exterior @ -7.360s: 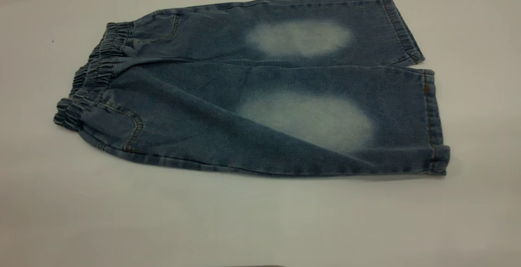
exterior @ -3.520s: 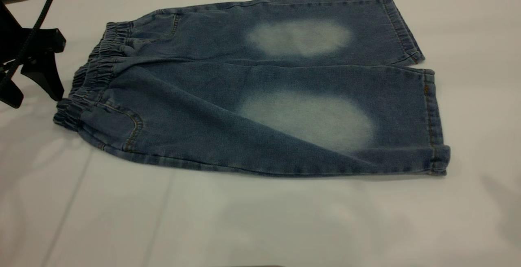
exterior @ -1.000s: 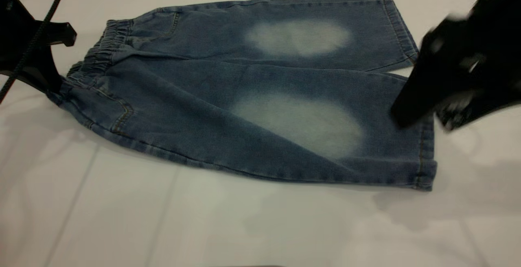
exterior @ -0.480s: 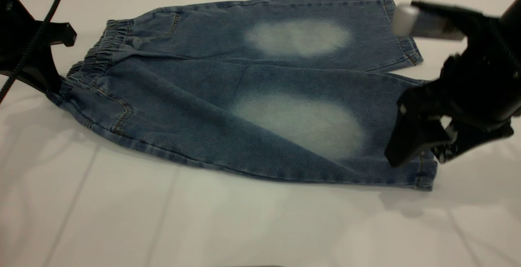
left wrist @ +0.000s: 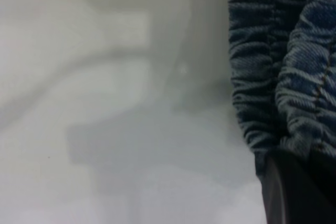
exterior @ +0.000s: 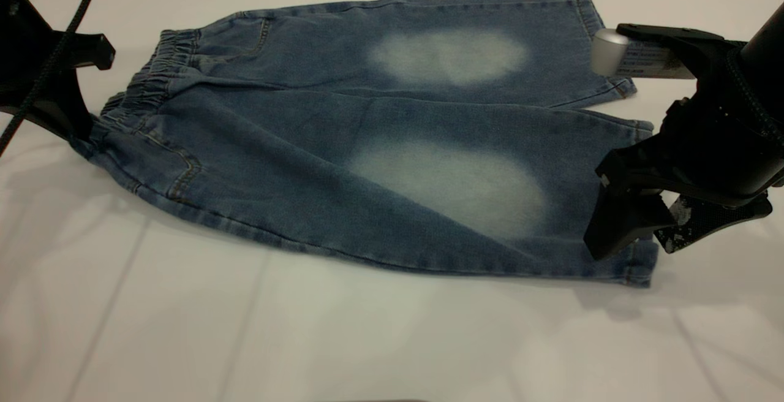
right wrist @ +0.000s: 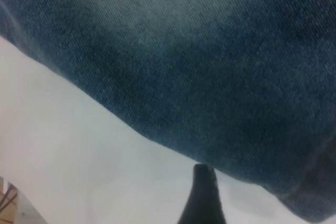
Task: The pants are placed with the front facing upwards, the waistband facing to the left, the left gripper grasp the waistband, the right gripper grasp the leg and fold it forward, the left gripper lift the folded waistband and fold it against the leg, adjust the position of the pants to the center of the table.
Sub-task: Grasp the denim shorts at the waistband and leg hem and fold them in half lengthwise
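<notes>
**Both grippers at the pants, first fold not yet made**

Nearest the camera we see bare white table (exterior: 306, 341), then the near edge of the denim pants (exterior: 367, 144), which lie flat, front up, with the waistband (exterior: 144, 92) to the left and the two leg cuffs to the right. At the near leg's cuff (exterior: 640, 261) the right gripper (exterior: 637, 239) is down at the hem, one black finger over the cloth and the other beside it at the cuff's end. The fingers stand a little apart, and we judge they have not closed on the fabric, though the wrist view shows only one fingertip (right wrist: 202, 198) at the denim's edge, so this is uncertain.

Farther back on the left, the left gripper (exterior: 73, 129) sits at the near corner of the waistband. It appears to have the elastic pinched, since the corner is drawn toward it, but we cannot tell for sure.

We judge the grasping step is in hand. Next, the right fingers need to close firmly on the hem, then both arms lift their ends together to fold the pants over.
</notes>
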`<act>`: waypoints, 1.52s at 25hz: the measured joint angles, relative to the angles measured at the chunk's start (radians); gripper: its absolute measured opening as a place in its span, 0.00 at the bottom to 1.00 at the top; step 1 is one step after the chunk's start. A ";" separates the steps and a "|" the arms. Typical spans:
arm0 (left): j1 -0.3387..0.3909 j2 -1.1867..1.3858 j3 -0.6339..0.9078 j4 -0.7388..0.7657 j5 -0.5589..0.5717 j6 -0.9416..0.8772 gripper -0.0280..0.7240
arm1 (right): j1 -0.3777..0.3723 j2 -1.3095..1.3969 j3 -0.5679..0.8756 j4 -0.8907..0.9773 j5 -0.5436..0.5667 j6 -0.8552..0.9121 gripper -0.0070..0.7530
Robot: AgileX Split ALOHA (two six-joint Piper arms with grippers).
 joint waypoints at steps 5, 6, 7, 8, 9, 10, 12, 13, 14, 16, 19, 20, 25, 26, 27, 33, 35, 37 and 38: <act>0.000 0.000 0.000 0.000 0.000 0.000 0.09 | 0.000 0.000 0.000 0.001 0.016 0.025 0.66; 0.000 0.000 0.000 0.000 0.000 0.000 0.09 | 0.000 0.000 0.000 0.001 0.017 0.026 0.66; 0.000 0.000 0.000 0.000 0.000 0.000 0.09 | 0.000 0.000 0.000 0.000 0.017 0.027 0.66; 0.000 0.000 0.000 0.000 0.000 0.000 0.09 | 0.000 0.000 0.000 0.000 0.017 0.030 0.66; 0.000 0.000 0.000 0.000 0.000 0.000 0.09 | 0.000 0.002 0.000 0.000 0.017 0.033 0.66; 0.000 0.000 0.000 0.000 0.000 0.000 0.09 | 0.000 0.004 0.000 0.000 0.017 0.034 0.66; 0.000 0.000 0.000 0.000 0.000 0.000 0.09 | 0.000 0.026 -0.001 0.000 0.017 0.038 0.66; 0.000 0.000 0.000 -0.001 -0.001 0.001 0.09 | 0.000 0.044 -0.001 0.000 0.017 0.041 0.66; 0.000 0.000 0.000 -0.001 -0.001 0.001 0.09 | 0.000 0.061 -0.001 0.000 0.017 0.042 0.66; 0.000 0.000 0.000 -0.001 -0.002 0.001 0.09 | 0.000 0.092 -0.001 0.001 0.017 0.043 0.66; 0.000 0.000 0.000 -0.001 -0.004 0.001 0.09 | 0.000 0.097 -0.001 0.015 0.016 0.044 0.60; 0.000 0.000 0.000 -0.001 -0.004 0.001 0.09 | 0.000 0.098 -0.001 0.017 0.015 0.044 0.56; 0.000 0.000 0.000 -0.008 -0.005 0.001 0.09 | 0.000 0.100 -0.002 0.053 -0.010 0.029 0.33; 0.000 0.000 0.000 -0.010 -0.005 0.001 0.09 | 0.000 0.100 -0.002 0.066 -0.015 0.020 0.30; 0.000 0.000 0.000 -0.010 -0.005 0.001 0.09 | 0.000 0.100 -0.002 0.077 -0.015 0.012 0.29; 0.000 0.000 0.000 -0.011 -0.005 0.002 0.09 | 0.000 0.100 -0.030 0.092 -0.009 -0.010 0.30; 0.000 0.000 0.000 -0.011 -0.005 0.002 0.09 | 0.000 0.100 -0.044 0.093 0.000 -0.018 0.19; 0.000 0.000 0.000 -0.011 -0.005 0.002 0.09 | 0.000 0.100 -0.058 0.094 0.016 -0.032 0.08; 0.000 0.000 0.000 -0.011 -0.005 0.002 0.09 | 0.000 0.098 -0.060 0.094 0.022 -0.037 0.06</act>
